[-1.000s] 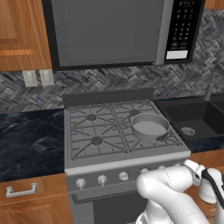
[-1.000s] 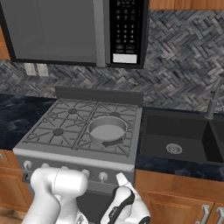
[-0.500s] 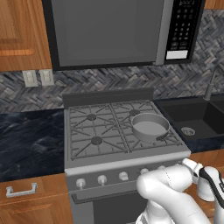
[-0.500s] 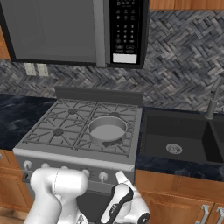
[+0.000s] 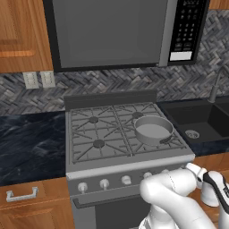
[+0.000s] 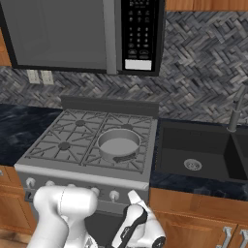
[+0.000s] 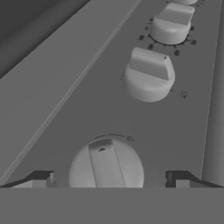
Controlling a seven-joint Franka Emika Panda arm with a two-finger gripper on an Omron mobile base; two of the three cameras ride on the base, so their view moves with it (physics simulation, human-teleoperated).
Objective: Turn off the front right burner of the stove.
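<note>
The stove [image 5: 117,172] is a grey steel gas range with grid grates and a row of round white knobs along its front panel [image 6: 72,180]. The front right burner is hidden under a shallow metal pan [image 5: 153,130] [image 6: 118,146] that sits on its grate. My gripper [image 7: 109,181] is open and held close to the panel's right end. One dark fingertip [image 7: 41,180] stands on each side of a round knob [image 7: 106,164] without touching it. That knob's ridge points roughly up the view. My white hand [image 6: 138,226] hangs low in front of the stove.
Three more knobs [image 7: 148,74] [image 7: 172,24] line up beyond the near one. A dark sink [image 6: 196,155] with a faucet lies right of the stove. The microwave [image 5: 116,31] hangs above. Dark stone counter [image 5: 31,138] and wooden cabinets flank the range.
</note>
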